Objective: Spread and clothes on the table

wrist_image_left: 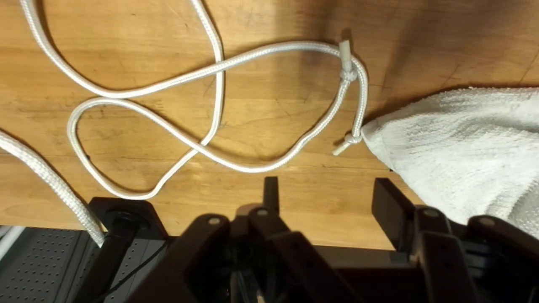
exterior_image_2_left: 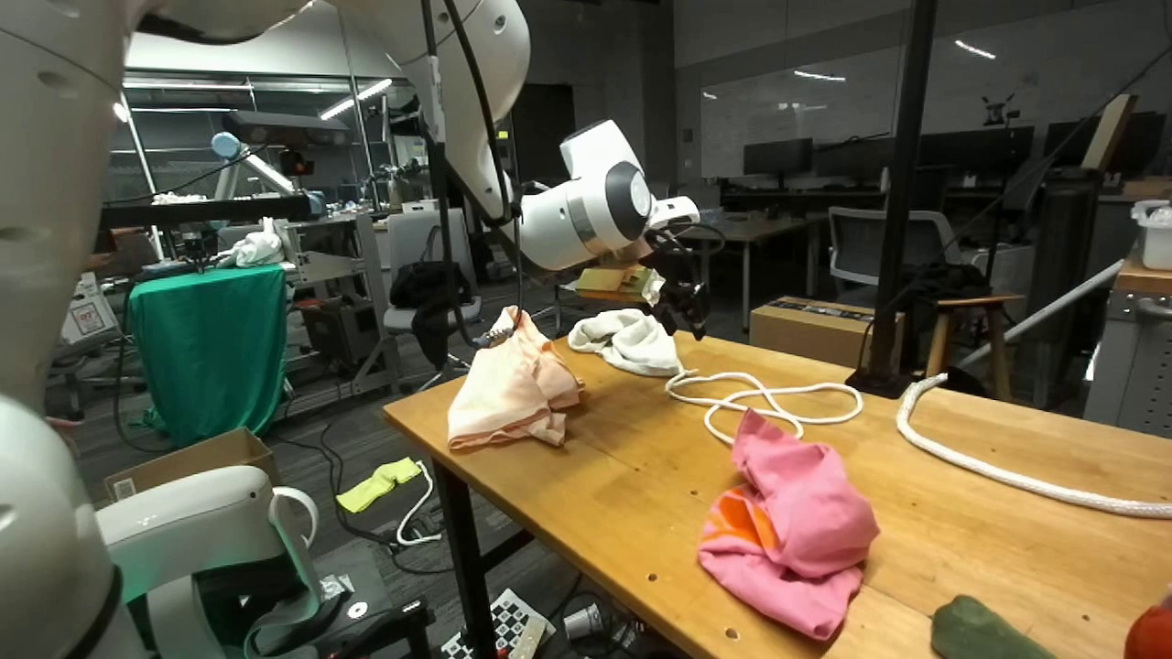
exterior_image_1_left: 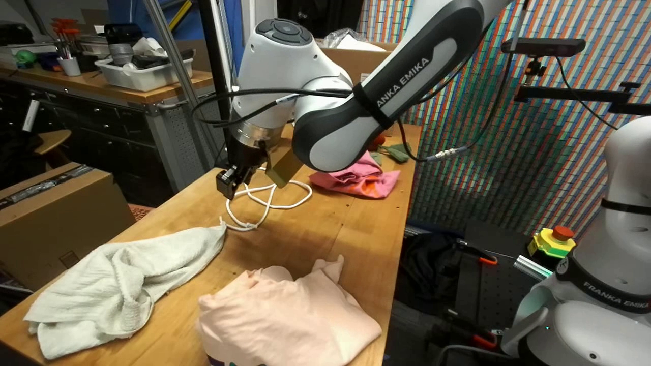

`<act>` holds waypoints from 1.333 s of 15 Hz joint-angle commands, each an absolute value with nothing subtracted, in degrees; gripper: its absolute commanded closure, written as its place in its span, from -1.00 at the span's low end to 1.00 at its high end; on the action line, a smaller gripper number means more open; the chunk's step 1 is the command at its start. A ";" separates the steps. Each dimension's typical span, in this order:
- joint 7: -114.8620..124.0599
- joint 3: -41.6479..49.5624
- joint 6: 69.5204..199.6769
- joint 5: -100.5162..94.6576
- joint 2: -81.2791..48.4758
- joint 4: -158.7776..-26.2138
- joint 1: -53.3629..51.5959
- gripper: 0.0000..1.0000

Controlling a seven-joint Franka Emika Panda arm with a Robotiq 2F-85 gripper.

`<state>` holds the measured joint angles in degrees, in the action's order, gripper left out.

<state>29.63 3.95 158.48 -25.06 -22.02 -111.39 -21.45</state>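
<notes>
- Has the gripper raised above the counter, near one long edge, with jaws well apart.
- Shows bare counter in the gap between the jaws in the wrist view.
- Carries the white cloth crumpled on the counter, along that same edge, narrowing toward one corner.
- Shows that corner right at a knotted end of the cord; cannot tell whether touching.
- Carries the peach cloth heaped by an end of the counter, near the white cloth but apart.
- Carries the pink cloth bunched farther along, near the cord, with an orange patch on show.
- Bears the cord in loose loops, crossing over itself, between the white cloth and a thicker rope.
- Shows a box low beside the counter in both exterior views.
</notes>
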 commanded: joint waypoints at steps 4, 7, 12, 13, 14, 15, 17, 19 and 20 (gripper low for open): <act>13.08 -0.90 135.41 -15.77 -17.37 -109.35 -15.93 -1.00; 5.07 -1.28 121.06 -12.01 -14.45 -108.62 -12.60 -1.00; -5.49 -1.02 104.11 -11.00 -7.44 -109.95 -7.27 -1.00; -7.33 -0.95 102.07 -10.83 -5.87 -110.26 -6.37 -1.00; -9.21 -0.79 100.03 -10.82 -4.33 -110.67 -5.48 -1.00; -10.86 -0.61 98.75 -10.57 -2.65 -111.32 -4.62 -1.00; -14.13 -0.08 97.16 -10.11 1.00 -112.88 -3.00 -1.00; -17.79 0.74 97.13 -9.07 4.62 -114.63 -1.42 -1.00; -20.32 1.46 97.80 -8.23 6.88 -115.91 -0.56 -1.00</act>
